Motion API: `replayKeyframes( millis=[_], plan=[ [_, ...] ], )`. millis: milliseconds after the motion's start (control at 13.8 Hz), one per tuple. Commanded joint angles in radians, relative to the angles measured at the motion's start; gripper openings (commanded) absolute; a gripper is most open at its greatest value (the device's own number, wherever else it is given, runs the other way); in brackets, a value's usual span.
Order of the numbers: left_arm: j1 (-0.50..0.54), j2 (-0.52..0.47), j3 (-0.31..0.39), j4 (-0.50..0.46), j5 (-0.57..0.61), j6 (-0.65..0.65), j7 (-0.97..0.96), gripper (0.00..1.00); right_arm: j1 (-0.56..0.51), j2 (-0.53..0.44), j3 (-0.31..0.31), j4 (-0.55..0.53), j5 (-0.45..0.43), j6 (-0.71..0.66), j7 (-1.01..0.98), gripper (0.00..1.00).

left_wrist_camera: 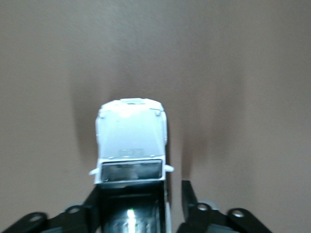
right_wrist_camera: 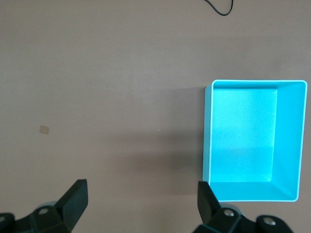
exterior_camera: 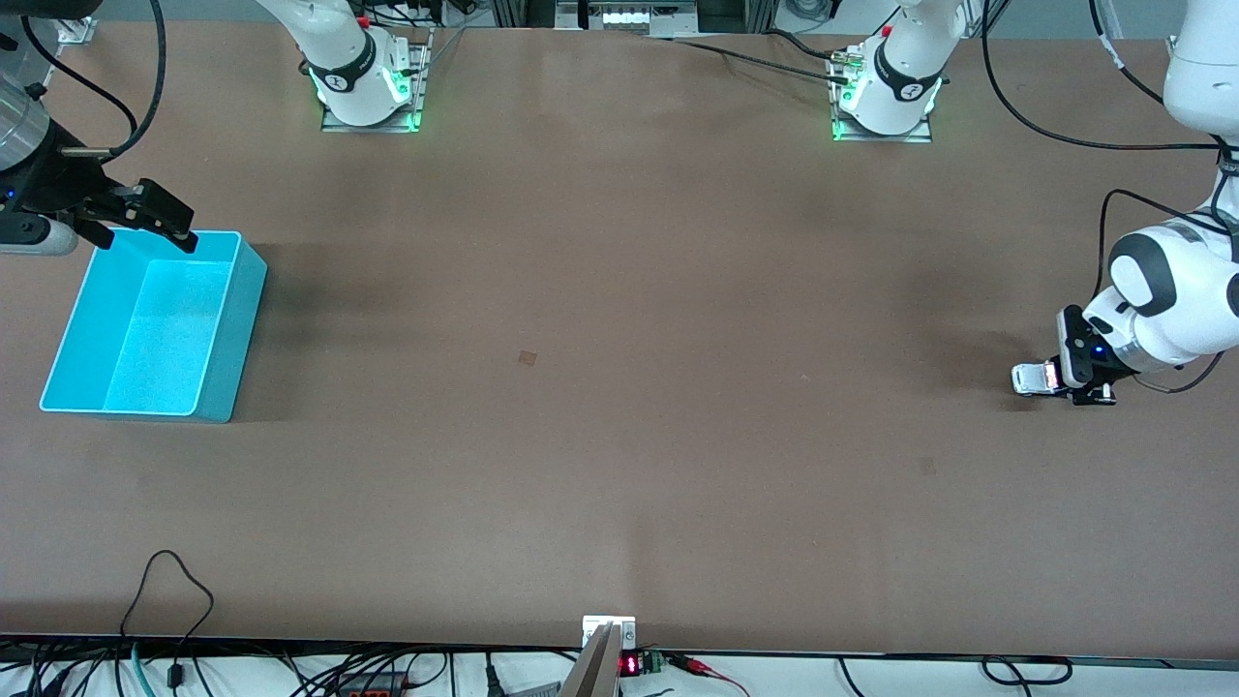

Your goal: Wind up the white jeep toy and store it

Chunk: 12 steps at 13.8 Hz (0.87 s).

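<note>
- Front view first: the white jeep toy (exterior_camera: 1033, 377) sits on the brown desk (exterior_camera: 619, 387) at the left arm's end, close to that edge of the desk and about level with the middle of the desk's depth.
- Left gripper (exterior_camera: 1055, 380) is down at desk level right at the jeep's rear end.
- Left wrist view tells it plainly: the white jeep toy (left_wrist_camera: 131, 145) lies between the 2 black fingers (left_wrist_camera: 190, 196), one finger close against its side, a clear gap between the other finger and the body. Jaws are parted, not clamping the car.
- Ahead of the jeep's hood, bare desk (left_wrist_camera: 218, 58) runs on with nothing in the way.
- Turquoise bin (exterior_camera: 155, 324) stands at the right arm's end, near that desk edge, well apart from the jeep. It is open-topped.
- Right gripper (exterior_camera: 145, 218) waits over the bin's rim on the side toward the robot bases, jaws spread wide with nothing between them.
- Right wrist view: the bin (right_wrist_camera: 255, 141) shows its 4 walls whole, beside the right gripper (right_wrist_camera: 141, 204).
- Between jeep and bin lies a long open stretch of desk, with 1 small tan patch (exterior_camera: 527, 357) near the middle.
</note>
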Motion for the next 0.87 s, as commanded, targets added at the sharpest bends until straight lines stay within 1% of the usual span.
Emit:
replayKeyframes(
  millis=[0, 145, 361, 506, 651, 795],
  plan=[
    [0.005, -0.02, -0.008, 0.065, 0.021, -0.088, 0.012, 1.0, 0.002, -0.026, -0.001, -0.024, -0.002, -0.003, -0.01, 1.0],
    [-0.006, -0.073, -0.017, 0.122, 0.021, -0.238, -0.001, 1.0, 0.001, -0.026, -0.003, -0.024, -0.002, -0.003, -0.008, 1.0],
    [-0.047, -0.106, -0.019, 0.234, 0.021, -0.443, -0.086, 1.0, 0.001, -0.026, -0.003, -0.024, -0.002, -0.003, -0.008, 1.0],
    [-0.084, -0.107, -0.019, 0.32, 0.023, -0.577, -0.193, 1.0, 0.001, -0.026, -0.003, -0.024, -0.002, -0.003, -0.01, 1.0],
    [-0.098, -0.107, -0.022, 0.377, 0.023, -0.675, -0.302, 1.0, 0.001, -0.026, -0.003, -0.024, -0.002, -0.003, -0.01, 1.0],
    [-0.136, -0.107, -0.027, 0.438, 0.023, -0.796, -0.492, 1.0, 0.001, -0.026, -0.003, -0.024, 0.0, -0.003, -0.01, 1.0]
  ],
)
